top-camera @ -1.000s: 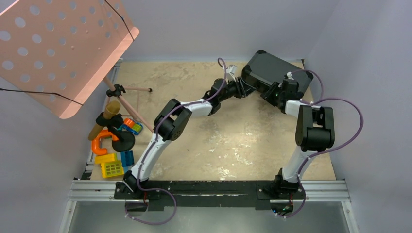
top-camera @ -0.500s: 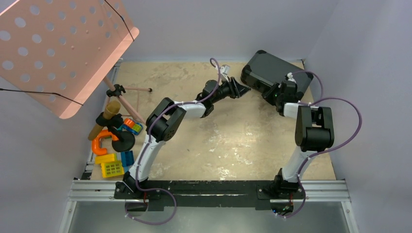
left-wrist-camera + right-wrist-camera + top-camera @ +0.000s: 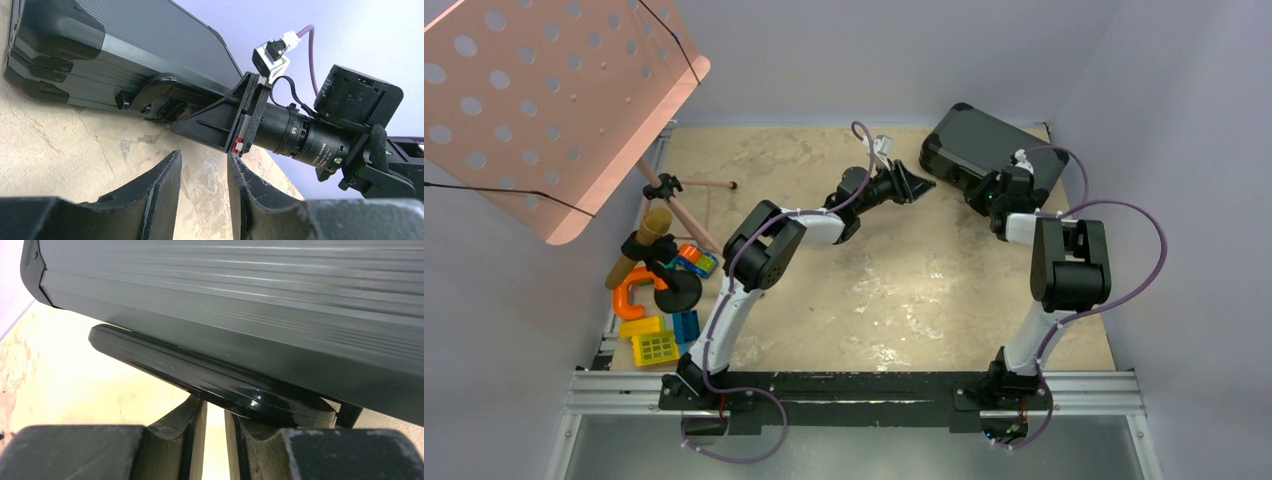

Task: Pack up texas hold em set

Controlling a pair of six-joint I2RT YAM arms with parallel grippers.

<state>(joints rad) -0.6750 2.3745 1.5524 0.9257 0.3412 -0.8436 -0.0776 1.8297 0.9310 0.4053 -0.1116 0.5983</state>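
The black briefcase [image 3: 992, 148] lies closed at the table's back right; chips, card decks, buttons and marker are out of view. My left gripper [image 3: 921, 184] is open and empty, just left of the case's near-left corner and apart from it. In the left wrist view [image 3: 204, 156] the case [image 3: 115, 45] and its handle [image 3: 162, 90] lie ahead, with the right arm's wrist [image 3: 300, 135] reaching in. My right gripper [image 3: 984, 192] is at the case's front side. In the right wrist view [image 3: 215, 407] its jaws stand a narrow gap apart, tips tucked under the glossy handle [image 3: 210, 375].
A pink perforated music stand [image 3: 554, 100] looms over the back left; its legs [image 3: 694, 215] stand on the table's left side. Coloured toys and yellow and blue crates [image 3: 656, 345] lie along the left edge. Walls close in behind and to the right of the case.
My left gripper has drawn back leftward from the case's corner, where it was a second ago. My right gripper stays at the handle, shifted only slightly.
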